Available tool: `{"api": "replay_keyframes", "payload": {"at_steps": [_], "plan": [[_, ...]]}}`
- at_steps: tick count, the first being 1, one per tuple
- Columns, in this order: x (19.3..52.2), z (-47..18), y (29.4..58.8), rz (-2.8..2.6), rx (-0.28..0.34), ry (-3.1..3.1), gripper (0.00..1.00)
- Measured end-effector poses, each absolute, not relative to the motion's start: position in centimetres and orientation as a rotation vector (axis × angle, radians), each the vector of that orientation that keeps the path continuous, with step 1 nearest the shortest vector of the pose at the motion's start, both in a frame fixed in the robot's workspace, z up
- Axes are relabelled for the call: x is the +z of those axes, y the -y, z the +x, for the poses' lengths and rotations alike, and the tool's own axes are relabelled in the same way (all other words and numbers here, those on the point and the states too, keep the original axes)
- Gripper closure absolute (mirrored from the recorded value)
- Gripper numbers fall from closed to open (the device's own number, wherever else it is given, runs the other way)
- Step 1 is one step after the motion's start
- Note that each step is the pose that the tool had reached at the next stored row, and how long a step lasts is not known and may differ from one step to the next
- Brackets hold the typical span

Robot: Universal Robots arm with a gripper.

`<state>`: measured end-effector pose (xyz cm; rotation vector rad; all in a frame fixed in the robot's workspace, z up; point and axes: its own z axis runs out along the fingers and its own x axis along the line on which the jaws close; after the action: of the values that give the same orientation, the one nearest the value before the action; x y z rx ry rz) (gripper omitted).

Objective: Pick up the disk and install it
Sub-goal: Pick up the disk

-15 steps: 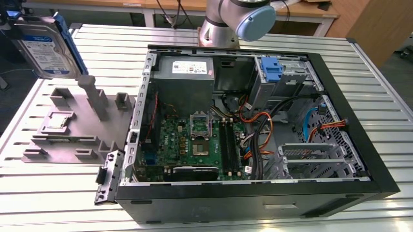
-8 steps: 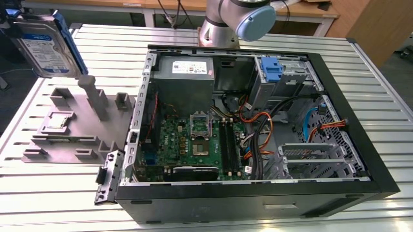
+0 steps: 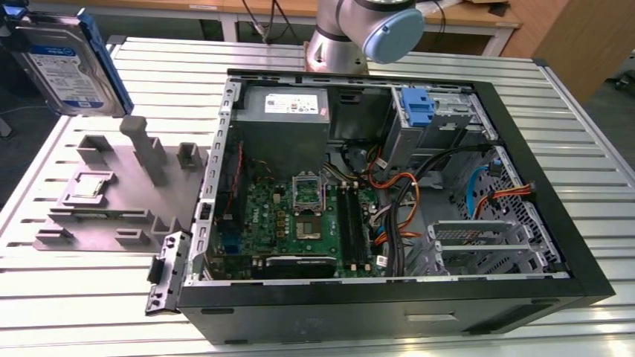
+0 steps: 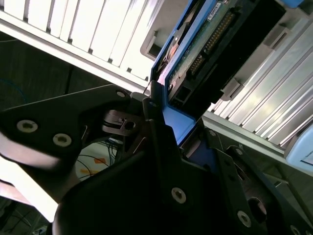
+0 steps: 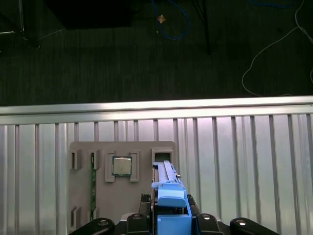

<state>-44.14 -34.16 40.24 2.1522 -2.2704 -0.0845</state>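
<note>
At the exterior view's top left, the disk [image 3: 68,67] hangs in the air over the grey fixture [image 3: 94,219]. Its label faces the camera, and it is well apart from the open computer case [image 3: 397,316]. In the second wrist view, the gripper [image 4: 176,122] pinches the disk by its blue side rail, and the drive's green circuit board [image 4: 208,41] shows. The first wrist view looks down past the rail at a processor chip [image 5: 122,166] in a fixture pocket, on the slatted metal table [image 5: 244,161].
</note>
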Motion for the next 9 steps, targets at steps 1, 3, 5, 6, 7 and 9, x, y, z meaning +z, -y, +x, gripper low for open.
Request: {"api": "replay_keyframes", "payload": {"at_steps": [1, 3, 5, 6, 7, 9], "plan": [[40.36, -44.14, 34.15, 2.152, -0.084, 2.271, 0.64], [40.6, -44.14, 34.16, 2.152, -0.084, 2.271, 0.64], [40.83, -44.14, 34.16, 2.152, -0.084, 2.271, 0.64], [40.94, -44.14, 34.16, 2.152, -0.084, 2.271, 0.64], [41.03, -44.14, 34.16, 2.152, -0.084, 2.27, 0.64], [41.23, -44.14, 34.15, 2.152, -0.084, 2.271, 0.64]]}}
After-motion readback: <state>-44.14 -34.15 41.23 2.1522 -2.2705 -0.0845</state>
